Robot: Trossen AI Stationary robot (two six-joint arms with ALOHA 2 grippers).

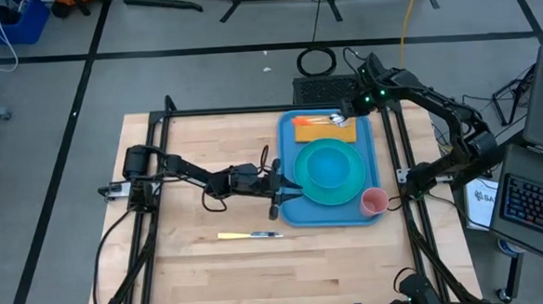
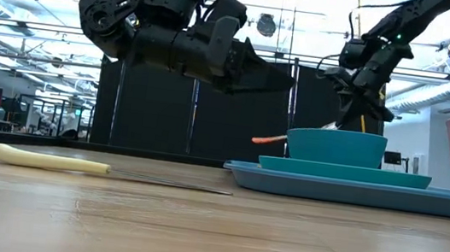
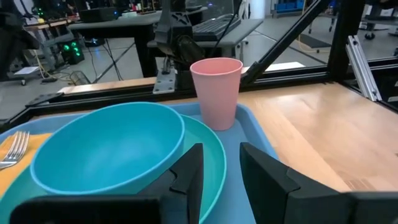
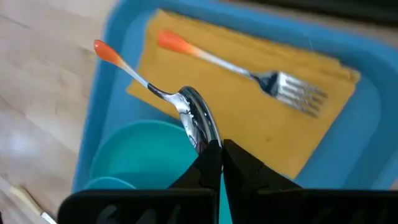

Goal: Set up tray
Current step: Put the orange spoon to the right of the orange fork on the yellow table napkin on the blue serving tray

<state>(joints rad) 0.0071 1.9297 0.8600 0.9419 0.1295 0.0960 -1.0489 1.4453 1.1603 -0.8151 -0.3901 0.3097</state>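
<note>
One tray, one plate, bowl, cup, fork, spoon, knife.

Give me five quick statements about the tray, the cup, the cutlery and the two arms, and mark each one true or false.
1. The pink plastic cup stands on the large blue plastic tray. True.
2. The yellow-handled knife lies on the tray. False: it lies on the wooden table, off the tray.
3. The right gripper pinches the bowl end of the orange-handled metal spoon with shut jaws. True.
4. The orange-handled fork rests inside the turquoise bowl. False: it lies on the yellow-orange napkin.
5. The left gripper holds the cup. False: it holds nothing, its jaws apart by the tray's edge.
</note>
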